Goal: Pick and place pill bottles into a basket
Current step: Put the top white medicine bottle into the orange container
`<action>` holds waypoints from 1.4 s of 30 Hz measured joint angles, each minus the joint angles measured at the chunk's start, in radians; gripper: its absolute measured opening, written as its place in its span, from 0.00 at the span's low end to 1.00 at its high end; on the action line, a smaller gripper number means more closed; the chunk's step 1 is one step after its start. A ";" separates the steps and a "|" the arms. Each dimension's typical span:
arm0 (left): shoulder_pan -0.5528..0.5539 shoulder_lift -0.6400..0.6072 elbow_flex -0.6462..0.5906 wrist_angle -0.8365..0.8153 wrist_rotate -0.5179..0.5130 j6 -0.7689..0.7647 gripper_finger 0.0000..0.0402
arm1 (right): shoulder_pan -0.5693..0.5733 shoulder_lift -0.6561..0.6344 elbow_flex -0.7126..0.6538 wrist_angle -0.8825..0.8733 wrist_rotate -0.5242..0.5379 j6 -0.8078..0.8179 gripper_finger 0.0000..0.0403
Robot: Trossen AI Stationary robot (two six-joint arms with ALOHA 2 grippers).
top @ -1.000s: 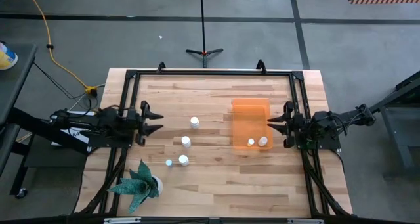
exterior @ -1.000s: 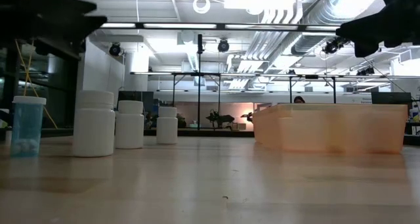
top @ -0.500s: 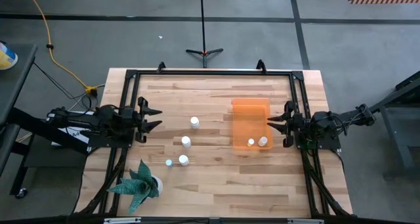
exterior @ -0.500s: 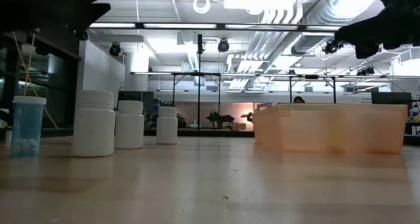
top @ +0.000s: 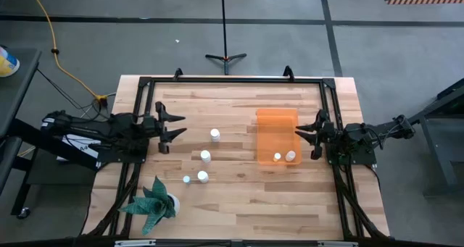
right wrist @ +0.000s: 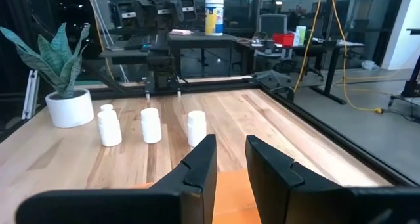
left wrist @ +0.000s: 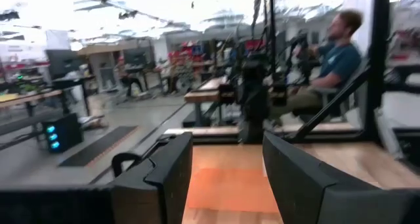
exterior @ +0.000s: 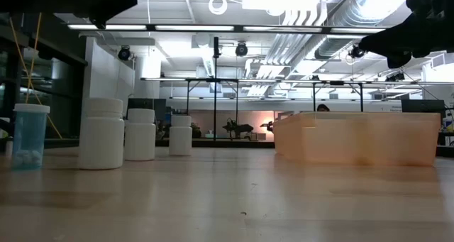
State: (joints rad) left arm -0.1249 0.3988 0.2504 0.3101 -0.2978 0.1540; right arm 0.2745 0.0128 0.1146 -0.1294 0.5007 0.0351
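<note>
on table, pill bottles unlabelled; two inside basket.

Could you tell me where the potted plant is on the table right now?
In the high view, the spiky green plant in a white pot stands at the table's near-left corner, just left of the small translucent blue bottle.

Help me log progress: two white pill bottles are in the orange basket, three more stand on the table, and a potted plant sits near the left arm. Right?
Nearly. The high view shows two pill bottles in the basket, but four stand on the table, not three. The potted plant is as you say.
</note>
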 joint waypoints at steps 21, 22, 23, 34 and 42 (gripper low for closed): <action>0.000 0.326 0.261 -0.266 0.077 -0.171 0.55 | 0.000 0.000 0.000 -0.058 0.009 0.052 0.18; 0.000 0.354 0.279 -0.276 0.056 -0.186 0.55 | 0.000 0.000 0.000 -0.066 0.009 0.058 0.18; 0.000 0.383 0.299 -0.293 0.031 -0.193 0.55 | 0.000 0.000 0.000 -0.074 0.009 0.064 0.18; 0.001 0.663 0.487 -0.441 -0.079 -0.140 0.55 | 0.000 0.000 0.000 -0.078 0.009 0.072 0.18; 0.001 0.767 0.507 -0.447 -0.109 -0.083 0.55 | 0.000 0.000 0.000 -0.084 0.009 0.074 0.18</action>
State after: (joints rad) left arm -0.1242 1.1662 0.7578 -0.1371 -0.4068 0.0705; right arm 0.2745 0.0128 0.1146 -0.2138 0.5095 0.1093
